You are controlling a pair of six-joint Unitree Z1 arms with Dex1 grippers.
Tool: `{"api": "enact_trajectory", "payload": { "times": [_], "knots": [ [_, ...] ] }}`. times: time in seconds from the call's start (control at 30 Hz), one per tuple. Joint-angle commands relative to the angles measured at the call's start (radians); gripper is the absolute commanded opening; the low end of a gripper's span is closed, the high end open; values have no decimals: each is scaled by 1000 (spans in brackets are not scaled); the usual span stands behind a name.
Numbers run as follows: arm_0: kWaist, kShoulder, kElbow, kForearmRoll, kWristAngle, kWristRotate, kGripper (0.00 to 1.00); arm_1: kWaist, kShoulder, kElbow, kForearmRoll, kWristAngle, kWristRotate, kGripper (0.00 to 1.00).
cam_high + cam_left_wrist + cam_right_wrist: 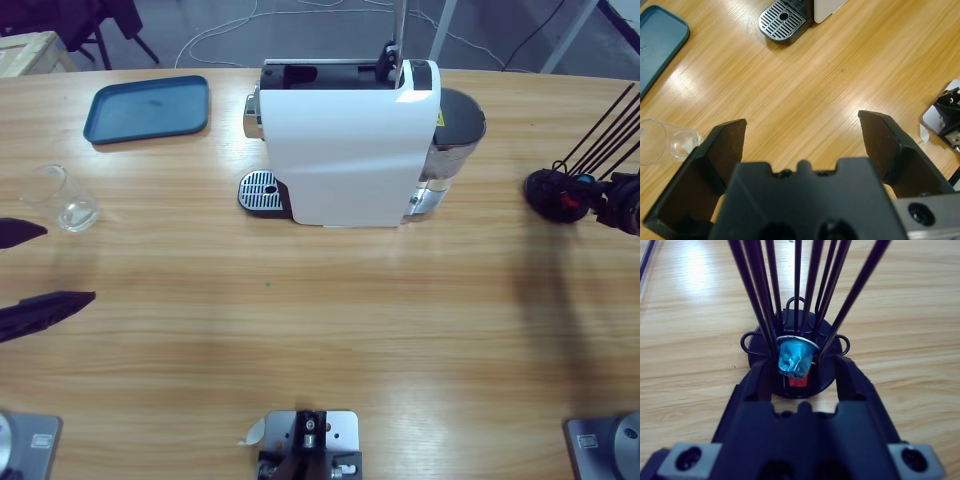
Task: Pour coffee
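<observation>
A white coffee machine (345,150) stands at the back middle of the table, with its round metal drip grille (262,190) (782,20) at its left foot. A clear glass cup (65,200) (665,142) sits near the left edge. My left gripper (65,265) (802,122) hangs open just in front of the cup, holding nothing. At the right edge, my right gripper (600,198) (802,367) is at a black wire capsule rack (555,190) (790,295). It is open, with a jaw on either side of a blue capsule (797,357) in the rack. A red capsule (798,382) lies below it.
A blue tray (148,108) (655,45) lies at the back left. A grey water tank (455,130) is fixed to the machine's right side. The rack's long black rods (600,130) fan up and to the right. Bare wood stretches in front of the machine.
</observation>
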Motion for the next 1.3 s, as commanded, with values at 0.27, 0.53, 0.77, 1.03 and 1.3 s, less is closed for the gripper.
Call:
{"api": "enact_trajectory", "payload": {
  "times": [0.27, 0.53, 0.77, 1.03, 1.3],
  "knots": [
    [5, -29, 39, -10, 18, -19, 968, 8, 34, 23, -26, -6, -10, 0],
    [5, -36, 39, -10, 18, -19, 968, 8, 49, 23, -33, -8, -16, 0],
    [5, -36, 41, -11, 18, -19, 968, 8, -69, 7, 27, -12, -33, 0],
    [5, -32, 46, -21, 18, -19, 968, 8, -197, -32, 163, -11, -33, 0],
    [5, -32, 46, -35, 18, -19, 968, 16, -306, -110, 291, -8, -32, 0]
  ]
}}
